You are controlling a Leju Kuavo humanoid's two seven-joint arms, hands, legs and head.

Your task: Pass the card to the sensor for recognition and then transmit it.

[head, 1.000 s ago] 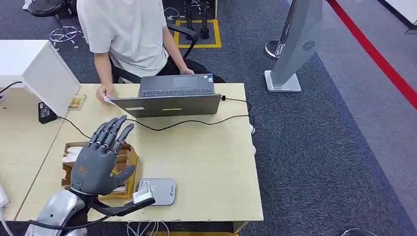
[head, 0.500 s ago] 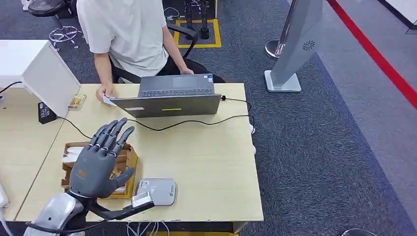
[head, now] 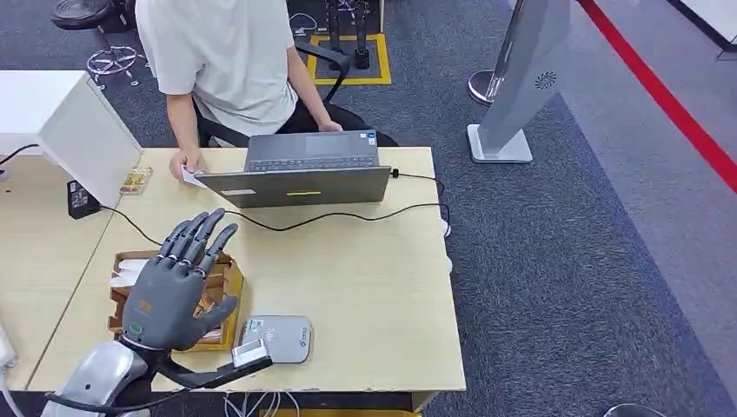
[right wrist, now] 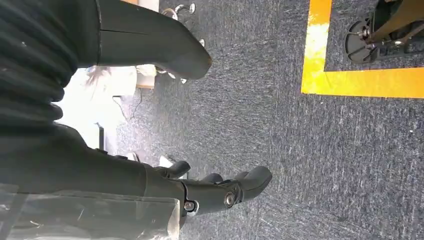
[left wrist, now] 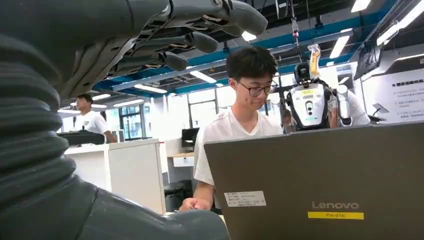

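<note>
A: Grey hand, the left hand (head: 174, 291), fingers spread and holding nothing, hovering over the wooden box (head: 228, 287) of cards.

B: And the cards sit straight under the palm; from above I can't make out a single one, or which way its long side runs.

A: The sensor (head: 278, 338), that flat grey pad, lies just beside the box, on its right side. A short hop, I'd say.

B: Right hand (right wrist: 220, 192)?

A: Hanging over the carpet, fingers loosely apart, nothing in it. Left is far nearer.

B: Room to move?

A: Bare wood between the box and the laptop (head: 300, 174), one black cable (head: 330, 217) crossing it.
</note>
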